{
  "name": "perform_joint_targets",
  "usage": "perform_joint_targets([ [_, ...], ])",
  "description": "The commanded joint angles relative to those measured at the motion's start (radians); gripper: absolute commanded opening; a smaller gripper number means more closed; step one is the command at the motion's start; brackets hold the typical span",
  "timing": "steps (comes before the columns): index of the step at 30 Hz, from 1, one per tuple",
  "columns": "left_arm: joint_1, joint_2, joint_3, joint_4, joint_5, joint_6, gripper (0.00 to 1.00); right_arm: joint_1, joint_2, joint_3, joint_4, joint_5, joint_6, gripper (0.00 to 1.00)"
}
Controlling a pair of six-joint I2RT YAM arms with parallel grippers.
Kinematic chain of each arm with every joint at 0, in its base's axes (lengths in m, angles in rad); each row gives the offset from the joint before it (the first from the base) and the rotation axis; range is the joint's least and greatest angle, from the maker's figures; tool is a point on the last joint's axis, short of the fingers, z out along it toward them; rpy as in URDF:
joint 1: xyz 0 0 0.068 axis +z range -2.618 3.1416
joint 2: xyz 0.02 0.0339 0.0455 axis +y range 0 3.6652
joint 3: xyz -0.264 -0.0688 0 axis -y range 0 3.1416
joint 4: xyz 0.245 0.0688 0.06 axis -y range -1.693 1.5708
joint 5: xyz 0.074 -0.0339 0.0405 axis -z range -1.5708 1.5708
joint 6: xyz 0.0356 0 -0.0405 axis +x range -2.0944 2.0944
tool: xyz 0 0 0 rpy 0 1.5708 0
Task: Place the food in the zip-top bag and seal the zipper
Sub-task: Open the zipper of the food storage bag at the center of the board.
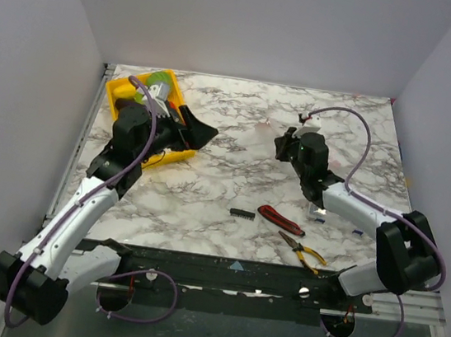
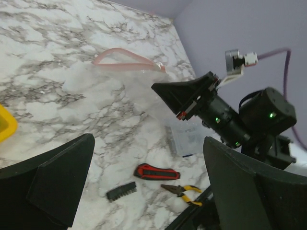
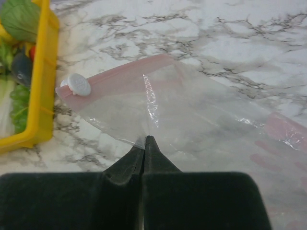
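Note:
The clear zip-top bag (image 3: 206, 120) is held up over the marble table between the two arms. Its pinkish zipper (image 3: 120, 76) carries a white slider (image 3: 78, 84) at the end near the tray. The bag also shows in the left wrist view (image 2: 120, 79). My right gripper (image 3: 145, 139) is shut on the bag's near side edge, and it shows in the top view (image 1: 282, 146). The food (image 3: 19, 19), with green, red and dark pieces, lies in the yellow tray (image 3: 43, 96). My left gripper (image 2: 147, 143) is open and empty, in the air beside the tray (image 1: 194, 131).
A red utility knife (image 1: 280, 218), yellow-handled pliers (image 1: 302, 252) and a small black toothed piece (image 1: 242, 213) lie near the front edge. A rigid clear box (image 2: 189, 139) sits under the right arm. The yellow tray (image 1: 123, 93) is in the back left corner.

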Motion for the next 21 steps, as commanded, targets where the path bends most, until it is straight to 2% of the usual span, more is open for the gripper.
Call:
perform_joint_targets([
  [1, 0.105, 0.150, 0.035, 0.075, 0.283, -0.363, 0.95, 0.015, -0.086, -0.097, 0.154, -0.144, 0.071, 0.00],
  [5, 0.162, 0.367, 0.009, 0.308, 0.523, -0.630, 0.81, 0.034, -0.111, -0.173, 0.259, -0.191, 0.053, 0.00],
  [7, 0.165, 0.445, -0.011, 0.421, 0.567, -0.733, 0.81, 0.036, -0.124, -0.203, 0.286, -0.245, 0.054, 0.00],
  [9, 0.160, 0.484, -0.026, 0.468, 0.568, -0.777, 0.79, 0.037, -0.140, -0.240, 0.310, -0.258, 0.041, 0.00],
  [16, 0.152, 0.495, -0.027, 0.267, 0.478, -0.766, 0.69, 0.037, -0.215, -0.306, 0.339, -0.244, 0.002, 0.00],
  [18, 0.153, 0.530, -0.031, 0.244, 0.501, -0.830, 0.65, 0.037, -0.234, -0.312, 0.338, -0.250, -0.015, 0.00],
  [21, 0.137, 0.594, -0.045, 0.303, 0.528, -0.974, 0.61, 0.041, -0.254, -0.320, 0.346, -0.260, -0.037, 0.00],
])
